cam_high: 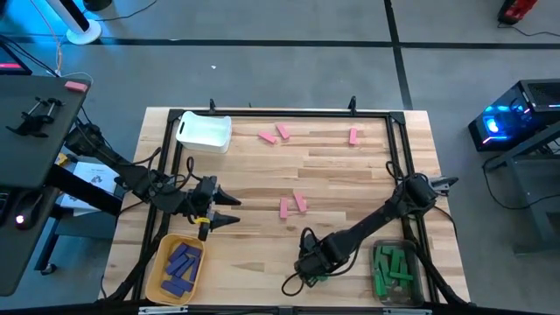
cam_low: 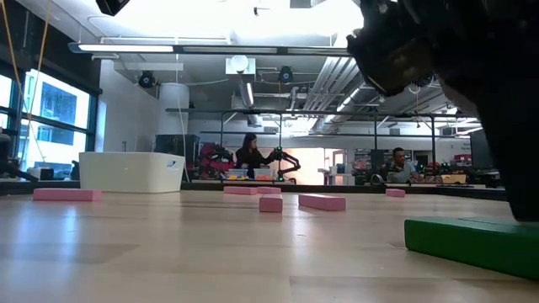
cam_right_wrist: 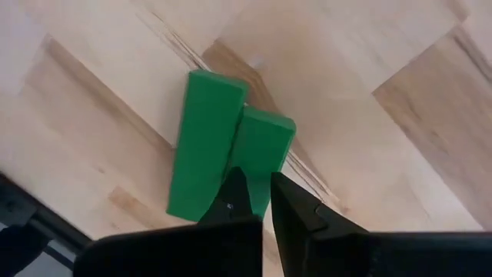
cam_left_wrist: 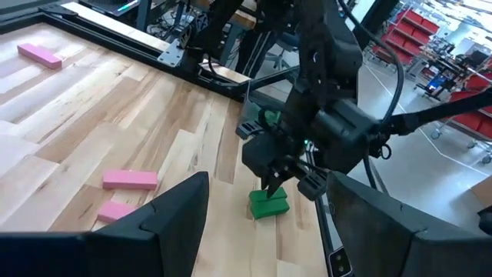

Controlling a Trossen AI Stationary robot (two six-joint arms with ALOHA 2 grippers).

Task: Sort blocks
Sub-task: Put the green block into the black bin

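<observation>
Wood table [cam_high: 350, 175], dark frame around it; pink blocks [cam_high: 291, 205] scattered centre and upper middle, purple blocks [cam_high: 181, 265] in yellow bin [cam_high: 158, 254] lower left, green ones [cam_high: 391, 269] in clear bin [cam_high: 379, 296] lower right. Right gripper [cam_right_wrist: 257, 192] low at bottom centre, fingers closed, tips over two green blocks [cam_right_wrist: 223, 146] lying side by side. Left gripper [cam_high: 229, 210] hovers left of centre, fingers spread, holding nothing.

Both arms: matte black jointed links with bulky rounded housings at the joints. Left arm [cam_high: 131, 175]: black links, a small yellow patch near the wrist; its pincer [cam_high: 229, 209] has two broad, flat dark fingers [cam_left_wrist: 165, 219] tapering to pointed tips. Right arm [cam_high: 367, 226]: black casing, loose black cables looping along the links, green blocks showing beneath the wrist. Right pincer [cam_right_wrist: 260, 201]: two narrow black fingers with wedge-shaped tips.
</observation>
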